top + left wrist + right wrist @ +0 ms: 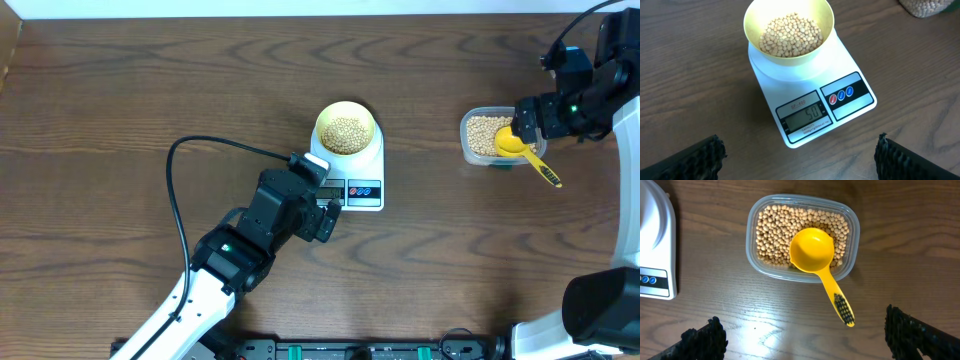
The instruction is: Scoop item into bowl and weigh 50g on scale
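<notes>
The pale-yellow bowl [824,17] [322,120] stands on the white scale [855,102] [362,190] and holds tan beans [791,35]. The scale's display [805,116] reads 50. My left gripper [800,156] [330,218] hovers open above the front part of the scale, with the scale showing between its fingers [695,160]. My right gripper [802,337] [524,124] is open beside a clear tub [852,220] of beans [772,230]. A yellow spoon [812,250] [512,142] rests in that tub, empty, its handle [840,305] pointing out between the open fingers without touching them.
The tub [466,135] sits near the table's right side, with the right arm's base at the table's front edge. A black cable [185,150] loops over the wood left of the scale. In the right wrist view a corner of the scale [657,240] shows at the left edge.
</notes>
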### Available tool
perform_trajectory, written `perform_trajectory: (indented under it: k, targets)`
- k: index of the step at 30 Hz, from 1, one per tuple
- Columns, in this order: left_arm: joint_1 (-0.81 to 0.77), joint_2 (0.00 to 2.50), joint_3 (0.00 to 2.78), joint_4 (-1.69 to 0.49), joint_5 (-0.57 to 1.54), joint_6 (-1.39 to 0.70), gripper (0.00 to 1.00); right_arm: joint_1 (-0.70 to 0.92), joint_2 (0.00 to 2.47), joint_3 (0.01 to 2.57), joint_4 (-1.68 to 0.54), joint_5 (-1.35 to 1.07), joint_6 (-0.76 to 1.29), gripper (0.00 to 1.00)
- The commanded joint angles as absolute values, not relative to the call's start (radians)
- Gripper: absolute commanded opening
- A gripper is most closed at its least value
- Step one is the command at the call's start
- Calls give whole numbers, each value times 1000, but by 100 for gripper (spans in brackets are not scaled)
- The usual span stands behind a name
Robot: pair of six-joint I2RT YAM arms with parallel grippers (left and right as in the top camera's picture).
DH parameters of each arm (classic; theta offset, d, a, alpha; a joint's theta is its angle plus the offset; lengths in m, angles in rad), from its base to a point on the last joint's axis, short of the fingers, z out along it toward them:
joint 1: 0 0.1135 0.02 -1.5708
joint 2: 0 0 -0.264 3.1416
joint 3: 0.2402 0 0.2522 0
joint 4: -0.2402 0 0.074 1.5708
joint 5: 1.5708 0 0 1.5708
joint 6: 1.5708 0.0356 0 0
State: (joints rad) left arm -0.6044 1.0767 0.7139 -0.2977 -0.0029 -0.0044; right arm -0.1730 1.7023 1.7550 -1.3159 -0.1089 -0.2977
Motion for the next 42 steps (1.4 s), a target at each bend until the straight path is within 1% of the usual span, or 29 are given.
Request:
perform_trajectory:
  k: [1, 13, 18, 21, 25, 32, 42]
  targets:
    - [-601, 1077, 716, -298, -12, -20, 98, -176, 1689, 1769, -1317, -119, -303, 99]
    - [-600, 1032, 675, -314, -16, -23, 98, -176, 1689, 1769, -1317, -119, -303, 99]
    - [-600, 927, 593, -277, -21, -29, 98, -176, 1689, 1769, -1317, -119, -303, 99]
    - [-600, 847, 544, -247, -87, -108, 98, -176, 1689, 1769, -1317, -119, -303, 99]
    - [-595, 715, 463, -189, -147, -133, 98, -176, 1689, 1769, -1317, -119, -303, 99]
    - [-491, 477, 258, -1, -142, -145, 98, -176, 1689, 1769, -1317, -119, -303, 99]
    - [-336, 183, 65, 168, -139, -198, 98, -176, 1689, 1769, -1317, -119, -303, 99]
